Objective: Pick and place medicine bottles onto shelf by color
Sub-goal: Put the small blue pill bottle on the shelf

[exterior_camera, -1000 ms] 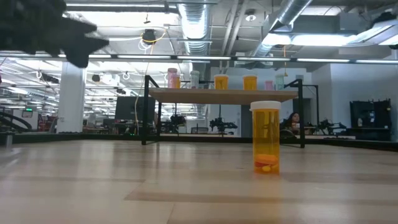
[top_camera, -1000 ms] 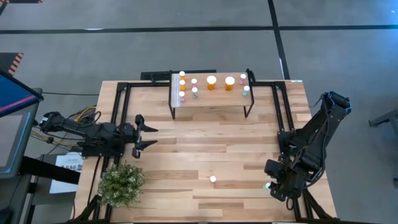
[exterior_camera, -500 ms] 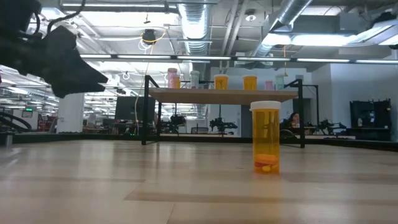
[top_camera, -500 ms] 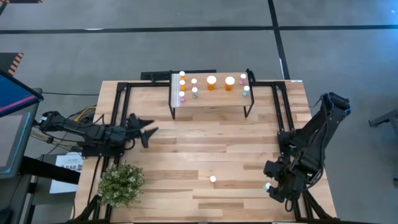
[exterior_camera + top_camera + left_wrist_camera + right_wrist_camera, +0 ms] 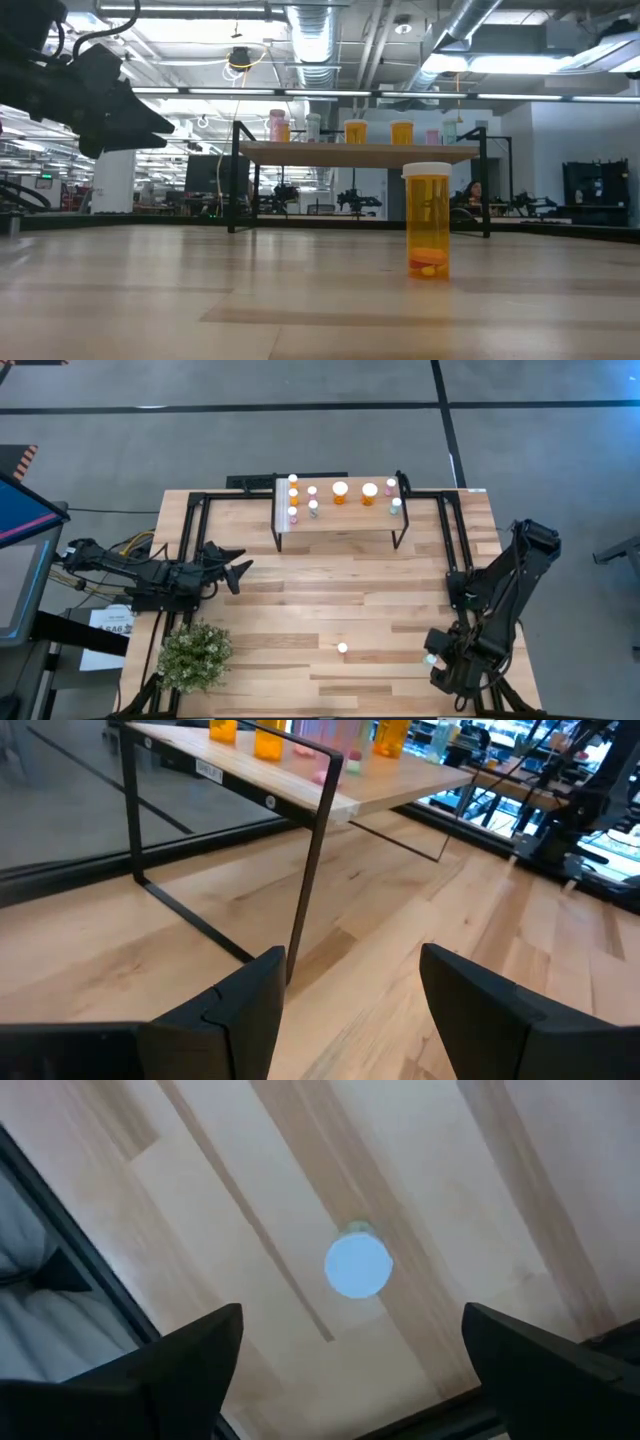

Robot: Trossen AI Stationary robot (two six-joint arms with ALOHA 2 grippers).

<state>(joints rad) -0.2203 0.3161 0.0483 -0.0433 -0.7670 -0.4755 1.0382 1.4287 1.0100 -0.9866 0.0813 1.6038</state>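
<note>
My right pincer [image 5: 432,660] hung spread wide over the near right part of the surface [image 5: 330,600], pointing straight down at a white-capped bottle [image 5: 358,1264] that stood between its two fingers [image 5: 190,1370] without touching either. I judged this to be the line-up before a descent: the cap sat centred in the gap so that closing would catch it evenly. From above, that bottle [image 5: 428,658] showed just beside the pincer, close to the right edge.

A little toward the middle of the near edge an orange bottle [image 5: 427,220] stood upright and alone, well apart from anything else, waiting its turn.

My left pincer [image 5: 236,570] hovered above the left side of the surface, released and empty, aimed toward the shelf [image 5: 300,790]; I took it to be parked clear of the right arm's work. A small potted plant [image 5: 195,653] sat at the near left corner.

At the far edge the shelf [image 5: 335,520] carried the bottles already placed [image 5: 340,493], orange ones grouped in a row at its left end and in the middle, pink and pale green ones between and to the right, so the sorting looked nearly finished.
</note>
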